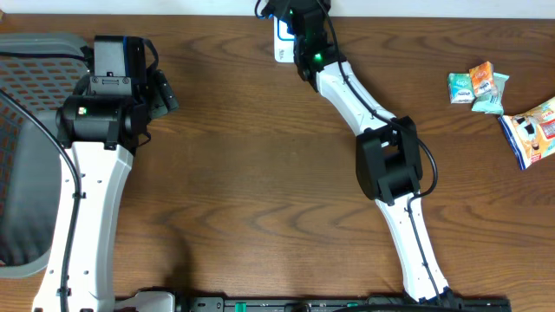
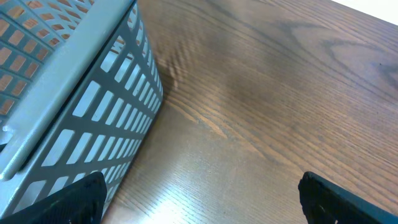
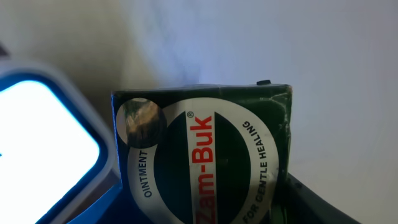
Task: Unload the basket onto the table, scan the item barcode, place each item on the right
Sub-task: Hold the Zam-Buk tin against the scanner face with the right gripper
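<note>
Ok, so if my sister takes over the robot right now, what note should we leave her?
The left end effector is open and empty, high over the table beside the grey basket.
The right end effector is shut on the green Zam-Buk box, held beside the lit scanner at the far edge.
Other packets lie on the right side.
Done: box picked up and at the scanner.
Left: no barcode shows, and I cannot tell if it has scanned. Probably turn the box until it reads.
</note>
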You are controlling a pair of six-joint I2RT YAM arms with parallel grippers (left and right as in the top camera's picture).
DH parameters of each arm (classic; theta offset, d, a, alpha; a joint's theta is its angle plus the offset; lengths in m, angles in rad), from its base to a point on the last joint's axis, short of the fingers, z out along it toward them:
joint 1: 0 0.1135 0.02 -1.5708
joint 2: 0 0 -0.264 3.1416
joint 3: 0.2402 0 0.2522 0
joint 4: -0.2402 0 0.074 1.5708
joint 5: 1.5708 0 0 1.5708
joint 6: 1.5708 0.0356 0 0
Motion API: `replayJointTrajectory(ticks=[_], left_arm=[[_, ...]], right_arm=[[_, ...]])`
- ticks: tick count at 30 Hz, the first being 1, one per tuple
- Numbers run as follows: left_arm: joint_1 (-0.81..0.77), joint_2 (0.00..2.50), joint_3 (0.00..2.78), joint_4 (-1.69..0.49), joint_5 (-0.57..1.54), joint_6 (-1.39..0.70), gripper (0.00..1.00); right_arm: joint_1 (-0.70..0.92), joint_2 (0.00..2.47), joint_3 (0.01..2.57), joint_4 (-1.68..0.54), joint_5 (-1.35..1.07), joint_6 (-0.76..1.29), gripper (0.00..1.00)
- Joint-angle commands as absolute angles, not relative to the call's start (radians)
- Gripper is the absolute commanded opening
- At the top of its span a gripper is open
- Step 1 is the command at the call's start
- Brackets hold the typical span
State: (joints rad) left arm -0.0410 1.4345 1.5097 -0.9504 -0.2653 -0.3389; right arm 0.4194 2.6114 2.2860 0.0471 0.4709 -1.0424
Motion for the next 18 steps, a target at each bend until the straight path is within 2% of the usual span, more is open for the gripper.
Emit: replayJointTrajectory(ticks=[1, 6, 18], left_arm=[[-0.038, 1.438, 1.513, -0.954, -0.278, -0.326, 0.98], [-0.038, 1.438, 1.513, -0.954, -0.278, -0.326, 0.98], [-0.038, 1.438, 1.513, -0.954, -0.278, -0.326, 0.98]], right_arm=[[0.422, 2.634, 2.302, -0.006, 0.506, -1.044, 0.48], [0.422, 2.634, 2.302, -0.08, 0.506, -1.023, 0.49], [0.418, 2.595, 2.302, 0.0, 0.506, -0.939, 0.52]])
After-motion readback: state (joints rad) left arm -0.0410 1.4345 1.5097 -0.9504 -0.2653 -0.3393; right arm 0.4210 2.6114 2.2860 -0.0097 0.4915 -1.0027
